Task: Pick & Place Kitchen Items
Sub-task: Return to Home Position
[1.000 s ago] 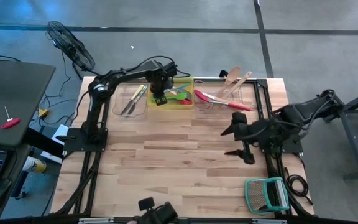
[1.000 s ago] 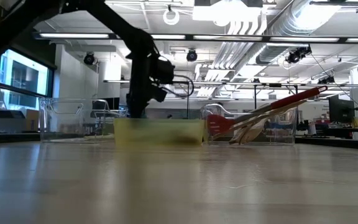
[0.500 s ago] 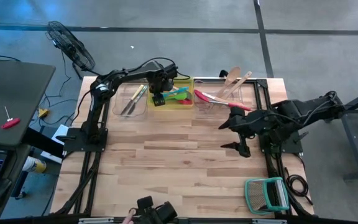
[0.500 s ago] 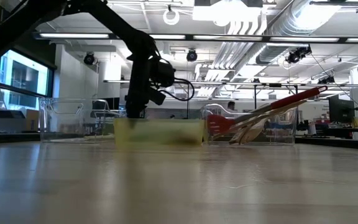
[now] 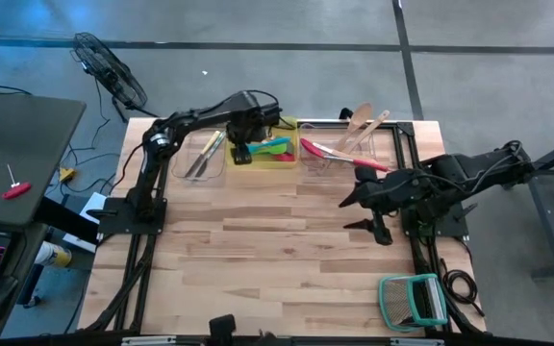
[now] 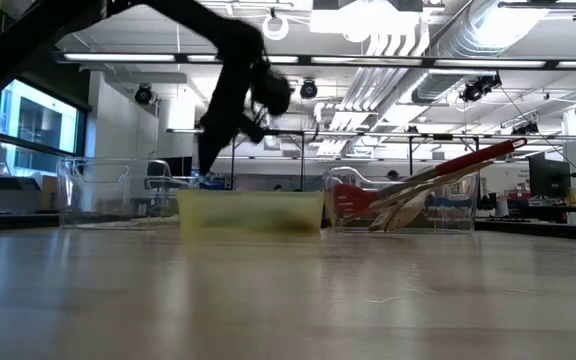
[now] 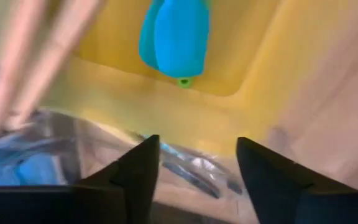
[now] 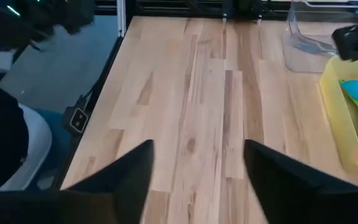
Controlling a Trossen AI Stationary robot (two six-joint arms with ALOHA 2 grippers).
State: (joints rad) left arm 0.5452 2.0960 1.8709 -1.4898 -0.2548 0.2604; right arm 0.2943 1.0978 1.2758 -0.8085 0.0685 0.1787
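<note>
Evidently nothing left to carry: left fingers (image 7: 138, 171) held apart above yellow bin (image 5: 272, 162), right fingers (image 8: 132, 171) apart over tabletop (image 5: 258, 250); utensils (image 5: 275, 146) binned.

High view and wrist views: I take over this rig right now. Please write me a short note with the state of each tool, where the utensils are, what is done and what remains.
The left tool is open and empty, at the edge of the yellow bin.
The right tool is open and empty, over the bare table on its right side.
Utensils: a blue utensil and others in the yellow bin; cutlery in the left clear bin; red utensils and wooden spoons in the right clear bin.
Done: no utensil lies loose on the table.
Left: probably only bringing both arms home.
</note>
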